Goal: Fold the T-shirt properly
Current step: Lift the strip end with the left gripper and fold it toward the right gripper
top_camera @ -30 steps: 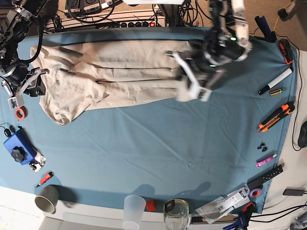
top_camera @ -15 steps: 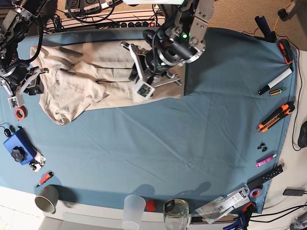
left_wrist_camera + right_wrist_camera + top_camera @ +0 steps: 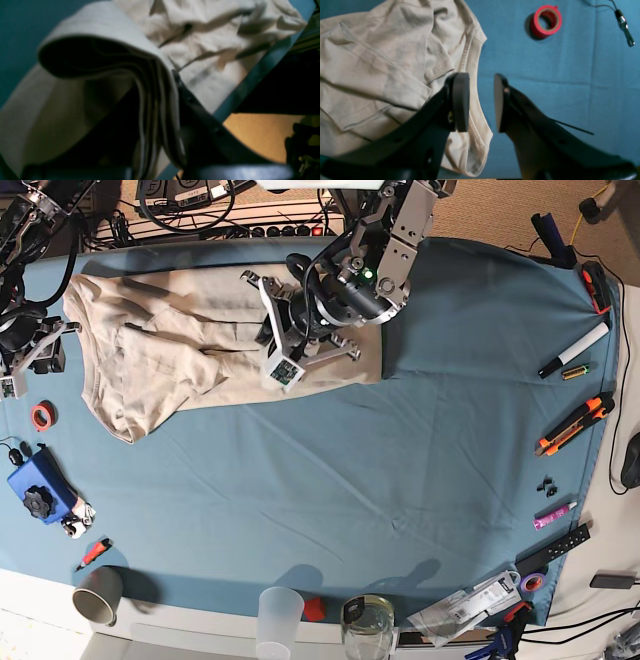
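Left gripper (image 3: pixel 172 105) pinches the beige T-shirt's (image 3: pixel 180 345) layered fold (right gripper (image 3: pixel 477 102) spread).

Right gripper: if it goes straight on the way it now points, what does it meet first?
Probably the hem edge of the T-shirt, which lies just under the open right gripper, or the blue tablecloth beside it; depth is unclear. The red tape roll lies farther off.

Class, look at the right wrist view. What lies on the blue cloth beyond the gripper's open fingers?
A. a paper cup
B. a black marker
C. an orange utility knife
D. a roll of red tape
D: a roll of red tape lies flat on the blue cloth, beyond the right gripper and clear of the T-shirt.
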You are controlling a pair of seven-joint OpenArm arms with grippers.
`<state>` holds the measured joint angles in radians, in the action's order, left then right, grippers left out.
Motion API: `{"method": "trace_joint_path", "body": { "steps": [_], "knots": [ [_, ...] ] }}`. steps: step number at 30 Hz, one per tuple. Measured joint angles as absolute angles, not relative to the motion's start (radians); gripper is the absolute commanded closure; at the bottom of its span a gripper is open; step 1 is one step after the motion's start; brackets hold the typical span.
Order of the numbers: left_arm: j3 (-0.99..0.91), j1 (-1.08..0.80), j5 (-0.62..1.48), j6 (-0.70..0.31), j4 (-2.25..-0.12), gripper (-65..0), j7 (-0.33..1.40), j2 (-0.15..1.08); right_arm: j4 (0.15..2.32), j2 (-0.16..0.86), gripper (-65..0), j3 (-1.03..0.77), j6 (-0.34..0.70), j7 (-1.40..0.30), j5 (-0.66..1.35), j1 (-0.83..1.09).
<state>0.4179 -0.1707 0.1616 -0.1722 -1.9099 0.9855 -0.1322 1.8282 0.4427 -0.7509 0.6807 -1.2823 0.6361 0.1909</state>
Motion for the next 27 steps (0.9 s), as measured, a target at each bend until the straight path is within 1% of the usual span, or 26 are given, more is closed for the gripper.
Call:
{"method": "trace_joint_path", "body": {
  "steps": [1,2,4,5,6,7,8,12,14,15,17,19,20,21,22,25,27],
  "knots": [
    [0.418,-0.167,0.162,-0.179,-1.91,0.0,0.974,-0.132,1.828,0.443,-17.2,-0.751,0.681,-1.283,0.636,0.191],
    [0.418,-0.166,0.161,-0.191,-1.91,-3.1,0.965,-0.132,1.828,0.443,-17.2,-0.751,0.681,-1.282,0.636,0.191],
    [0.418,-0.167,0.168,-0.205,-1.91,-22.8,0.966,-0.132,1.828,0.443,-17.2,-0.751,0.681,-1.282,0.636,0.191],
    [0.418,-0.167,0.17,-0.206,-1.91,-30.9,0.968,-0.132,1.828,0.443,-17.2,-0.751,0.681,-1.282,0.636,0.191],
    [0.418,-0.167,0.169,-0.204,-1.91,-36.6,0.967,-0.132,1.828,0.443,-17.2,-0.751,0.681,-1.282,0.636,0.191],
    [0.418,-0.167,0.169,-0.201,-1.91,-39.1,0.967,-0.132,1.828,0.443,-17.2,-0.751,0.679,-1.282,0.636,0.191],
    [0.418,-0.167,0.169,-0.198,-1.91,-39.3,0.967,-0.132,1.828,0.443,-17.2,-0.751,0.678,-1.282,0.636,0.191],
    [0.418,-0.167,0.202,-0.198,-1.912,-39.2,1.001,-0.132,1.828,0.443,-17.2,-0.751,0.678,-1.282,0.636,0.191],
    [0.418,-0.168,0.207,-0.199,-1.931,-37.9,1.034,-0.132,1.828,0.443,-17.2,-0.751,0.678,-1.282,0.636,0.191],
    [0.418,-0.168,0.206,-0.198,-1.947,-36.0,1.045,-0.132,1.828,0.443,-17.2,-0.751,0.678,-1.282,0.636,0.191],
    [0.418,-0.168,0.198,-0.198,-1.979,-27.5,1.05,-0.132,1.828,0.443,-17.2,-0.751,0.678,-1.282,0.636,0.191],
    [0.418,-0.168,0.169,-0.198,-2.003,-16.6,1.055,-0.132,1.828,0.443,-17.2,-0.751,0.678,-1.282,0.636,0.191],
    [0.418,-0.168,0.15,-0.188,-2.01,-10.2,1.055,-0.132,1.828,0.443,-17.2,-0.751,0.678,-1.282,0.636,0.191],
    [0.418,-0.168,0.134,-0.157,-2.014,-4.2,1.055,-0.132,1.828,0.443,-17.2,-0.751,0.678,-1.282,0.636,0.191],
    [0.418,-0.167,0.102,-0.138,-2.014,0.0,1.068,-0.132,1.828,0.443,-17.2,-0.751,0.678,-1.278,0.636,0.191],
    [0.418,-0.168,-0.046,-0.13,-2.014,0.0,1.158,-0.132,1.828,0.443,-17.2,-0.751,0.678,-1.274,0.636,0.191],
    [0.418,-0.177,-0.121,-0.105,-2.016,0.0,1.174,-0.132,1.828,0.443,-17.2,-0.751,0.678,-1.257,0.636,0.191]
  ]
}}
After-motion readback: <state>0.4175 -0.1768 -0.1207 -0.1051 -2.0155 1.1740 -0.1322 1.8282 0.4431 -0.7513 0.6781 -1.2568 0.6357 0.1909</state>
